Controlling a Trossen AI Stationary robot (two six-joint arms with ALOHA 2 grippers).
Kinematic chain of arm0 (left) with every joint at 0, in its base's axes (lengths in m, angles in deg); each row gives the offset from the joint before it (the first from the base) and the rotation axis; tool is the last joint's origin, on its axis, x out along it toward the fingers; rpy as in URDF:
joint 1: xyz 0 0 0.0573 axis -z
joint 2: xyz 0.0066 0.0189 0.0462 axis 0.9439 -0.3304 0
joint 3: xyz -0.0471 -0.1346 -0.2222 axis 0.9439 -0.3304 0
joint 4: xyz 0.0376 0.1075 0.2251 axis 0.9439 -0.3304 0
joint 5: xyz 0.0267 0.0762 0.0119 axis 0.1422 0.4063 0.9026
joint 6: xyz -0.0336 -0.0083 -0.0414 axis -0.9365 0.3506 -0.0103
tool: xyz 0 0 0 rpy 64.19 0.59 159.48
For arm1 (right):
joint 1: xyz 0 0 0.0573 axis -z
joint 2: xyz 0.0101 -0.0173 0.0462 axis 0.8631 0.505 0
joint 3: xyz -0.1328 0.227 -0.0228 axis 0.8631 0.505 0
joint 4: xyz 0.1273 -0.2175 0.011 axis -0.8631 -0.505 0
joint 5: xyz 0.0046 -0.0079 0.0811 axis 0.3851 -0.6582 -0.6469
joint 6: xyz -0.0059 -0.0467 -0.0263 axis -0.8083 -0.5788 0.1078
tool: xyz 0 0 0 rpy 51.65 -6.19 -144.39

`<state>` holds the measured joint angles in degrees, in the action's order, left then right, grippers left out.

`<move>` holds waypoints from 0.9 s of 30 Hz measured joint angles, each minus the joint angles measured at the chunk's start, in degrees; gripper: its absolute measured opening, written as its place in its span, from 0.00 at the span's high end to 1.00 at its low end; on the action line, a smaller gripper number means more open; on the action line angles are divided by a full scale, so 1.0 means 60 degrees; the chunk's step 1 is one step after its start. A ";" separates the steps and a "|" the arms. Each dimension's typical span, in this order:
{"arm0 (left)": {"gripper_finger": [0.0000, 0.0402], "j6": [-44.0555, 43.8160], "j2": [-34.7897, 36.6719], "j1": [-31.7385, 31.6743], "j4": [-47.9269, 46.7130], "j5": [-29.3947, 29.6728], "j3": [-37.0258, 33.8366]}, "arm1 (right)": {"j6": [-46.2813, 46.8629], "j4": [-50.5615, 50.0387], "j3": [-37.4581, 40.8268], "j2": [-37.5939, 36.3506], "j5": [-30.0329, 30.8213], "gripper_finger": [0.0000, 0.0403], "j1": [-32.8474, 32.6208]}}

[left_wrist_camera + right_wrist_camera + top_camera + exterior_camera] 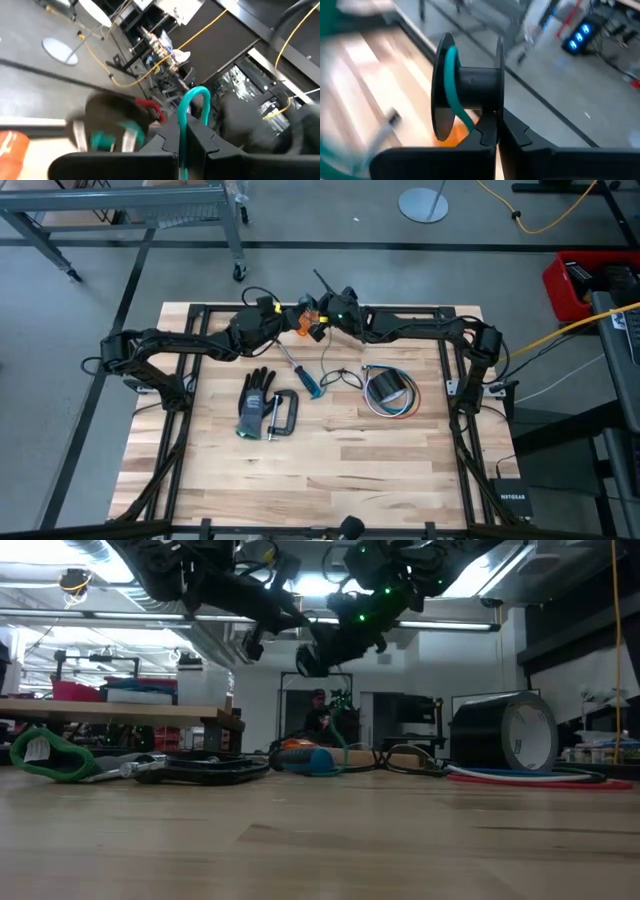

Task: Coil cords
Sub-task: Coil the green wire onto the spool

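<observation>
Both arms meet above the table's far middle. My right gripper (497, 135) is shut on a black spool (470, 85) with teal-green cord wound on its core. My left gripper (182, 137) is shut on the teal-green cord (192, 97), close beside the spool (110, 130). In the low view both grippers are well above the table, and the teal cord (343, 740) hangs down to it. A pair of black-framed glasses (340, 375) lies mid-table. The red, white and blue wire bundle (400, 408) lies around a tape roll (388, 388). My left gripper pinches the teal cord (183, 120) between its two fingers, which point about level. The cord comes up out of the fingertips and bends over in a loop. My right gripper pinches the spool at one flange's rim (496, 114), slanting downward. The spool is lifted clear, its axis across the fingers.
A blue-handled screwdriver (305, 375) lies below the grippers, near an orange object (303, 322). A black glove (255, 402) and a clamp (285, 415) lie left of centre. The near half of the table (330, 480) is bare wood.
</observation>
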<state>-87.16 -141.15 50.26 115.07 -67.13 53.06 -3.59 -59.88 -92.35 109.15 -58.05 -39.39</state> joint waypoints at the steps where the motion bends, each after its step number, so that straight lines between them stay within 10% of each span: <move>1: 1.00 0.0146 0.0028 -0.0001 0.0054 0.0007 0.0000 | 0.0000 -0.0367 0.0000 0.0000 0.0185 1.00 0.0039; 27: 1.00 0.1123 0.0181 -0.0635 -0.4067 0.1260 -0.0004 | 0.0447 -0.1614 0.0004 -0.0474 -0.3518 1.00 0.0691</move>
<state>-80.43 -140.06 46.45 90.67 -59.57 53.04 -0.90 -69.56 -92.33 106.31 -79.16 -35.25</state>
